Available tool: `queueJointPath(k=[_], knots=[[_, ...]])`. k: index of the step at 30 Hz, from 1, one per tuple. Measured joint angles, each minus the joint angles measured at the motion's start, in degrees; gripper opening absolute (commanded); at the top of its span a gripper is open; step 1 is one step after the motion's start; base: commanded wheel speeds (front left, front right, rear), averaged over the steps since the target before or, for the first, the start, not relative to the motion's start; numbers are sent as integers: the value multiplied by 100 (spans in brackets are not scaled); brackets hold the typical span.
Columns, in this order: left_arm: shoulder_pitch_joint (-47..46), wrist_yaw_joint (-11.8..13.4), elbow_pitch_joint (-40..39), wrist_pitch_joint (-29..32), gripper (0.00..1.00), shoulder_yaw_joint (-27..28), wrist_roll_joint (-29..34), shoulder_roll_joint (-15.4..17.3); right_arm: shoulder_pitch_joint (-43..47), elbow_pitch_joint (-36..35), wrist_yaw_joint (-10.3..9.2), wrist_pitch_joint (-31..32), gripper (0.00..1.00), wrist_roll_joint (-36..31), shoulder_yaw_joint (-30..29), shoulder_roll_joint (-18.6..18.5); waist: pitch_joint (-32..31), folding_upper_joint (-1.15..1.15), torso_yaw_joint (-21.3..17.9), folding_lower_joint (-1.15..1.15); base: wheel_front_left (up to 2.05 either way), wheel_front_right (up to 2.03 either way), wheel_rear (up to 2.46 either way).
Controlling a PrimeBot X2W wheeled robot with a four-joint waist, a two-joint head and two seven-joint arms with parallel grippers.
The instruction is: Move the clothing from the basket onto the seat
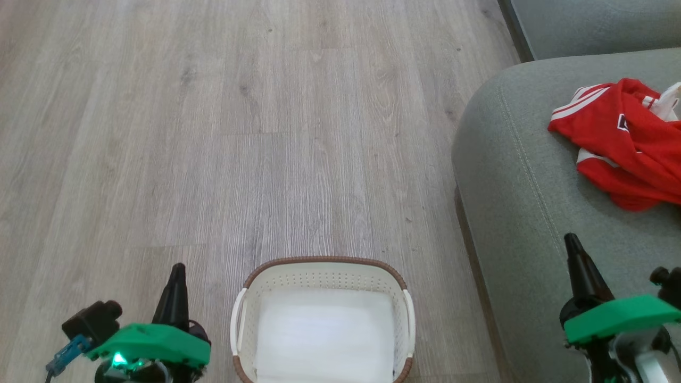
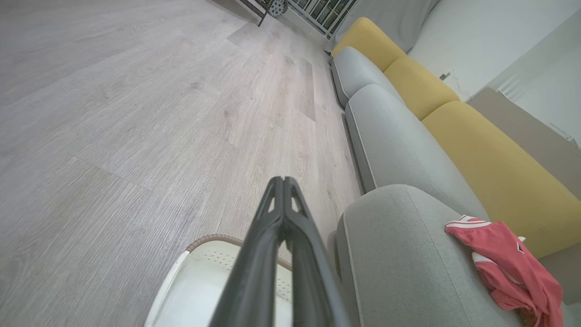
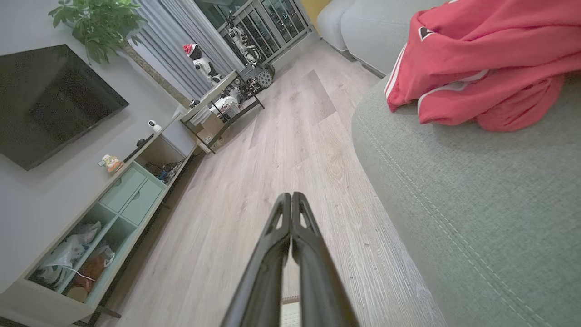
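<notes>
At frame right, a red jersey is lying on the seat (image 1: 511, 181); the basket (image 1: 324, 261) is showing just its liner (image 1: 324, 335). Left gripper (image 1: 178, 270) and right gripper (image 1: 571, 240) are pinching shut, empty; I'm checking basket corners.

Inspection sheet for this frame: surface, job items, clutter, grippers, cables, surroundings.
surface: pale wood-look floor; the basket stands on it.
job's things: basket holds a white liner sheet, no red seen inside; clothing lies bunched on the seat.
clutter: bags in the cabinet shelves.
grippers: left gripper and right gripper both shut, empty.
cables: blue connector by the left gripper's mount; nothing loose seen.
surroundings: TV, plant, yellow back cushions.
</notes>
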Motion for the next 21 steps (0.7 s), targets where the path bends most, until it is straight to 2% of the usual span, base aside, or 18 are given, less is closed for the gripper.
queueJointPath(k=[21], knots=[[-74, -153, 30, 333, 0, 203, -1261, -3, -88, 111, 0, 345, 0, 1042, -242, 212, 0, 0, 32, 0, 0, 0, 0]])
